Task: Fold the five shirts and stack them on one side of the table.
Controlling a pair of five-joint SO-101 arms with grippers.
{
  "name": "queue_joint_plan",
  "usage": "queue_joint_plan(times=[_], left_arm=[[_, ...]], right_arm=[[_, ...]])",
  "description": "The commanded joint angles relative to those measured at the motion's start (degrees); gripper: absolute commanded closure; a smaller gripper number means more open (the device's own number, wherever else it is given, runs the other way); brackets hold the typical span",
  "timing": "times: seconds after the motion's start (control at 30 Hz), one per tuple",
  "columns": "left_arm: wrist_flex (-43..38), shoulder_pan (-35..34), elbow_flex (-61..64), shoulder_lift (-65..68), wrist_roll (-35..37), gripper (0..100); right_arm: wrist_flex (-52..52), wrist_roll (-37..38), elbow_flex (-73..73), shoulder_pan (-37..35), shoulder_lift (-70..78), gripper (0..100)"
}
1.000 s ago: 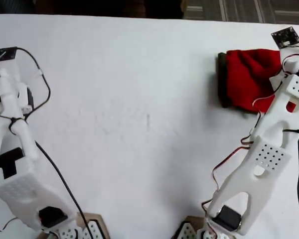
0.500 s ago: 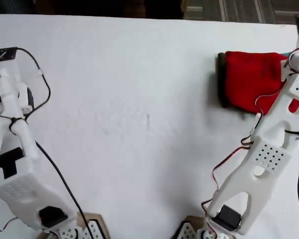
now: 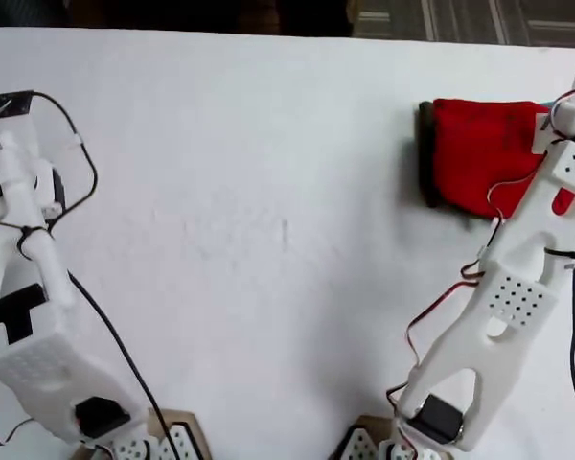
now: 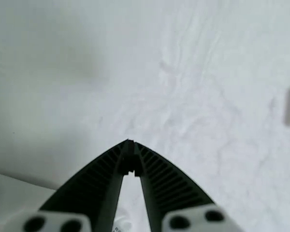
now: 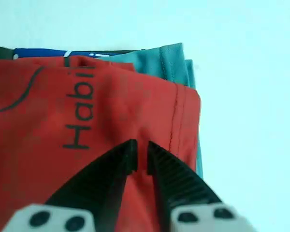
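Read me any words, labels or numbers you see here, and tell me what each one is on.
Red shirt: dark lettering that runs off its folded edge, so no whole word reads.
Blue shirt: white marks, too small to read.
Nothing else bears readable text.

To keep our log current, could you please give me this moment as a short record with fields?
Stack: red shirt on top, edges of a teal shirt and a blue shirt showing beneath, on the table's right side.
Right gripper: above the red shirt, near its stitched hem.
Left gripper: shut, above bare table, holding nothing.
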Motion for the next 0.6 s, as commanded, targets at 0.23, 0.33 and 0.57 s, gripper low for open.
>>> queue_joint_plan(times=[0.23, 0.33, 0.57], left_arm=[[2.5, 0.2, -0.7, -3.9, 0.0, 97], [2.5, -0.5, -0.7, -3.9, -0.1, 97], [4.8, -2.4, -0.7, -3.9, -0.1, 97]], right_arm=[[-19.6, 0.3, -1.1, 1.5, 12.0, 97.8], [-21.5, 0.3, -1.1, 0.9, 14.0, 97.8], [-29.1, 0.3, -0.6, -1.5, 15.3, 97.8]])
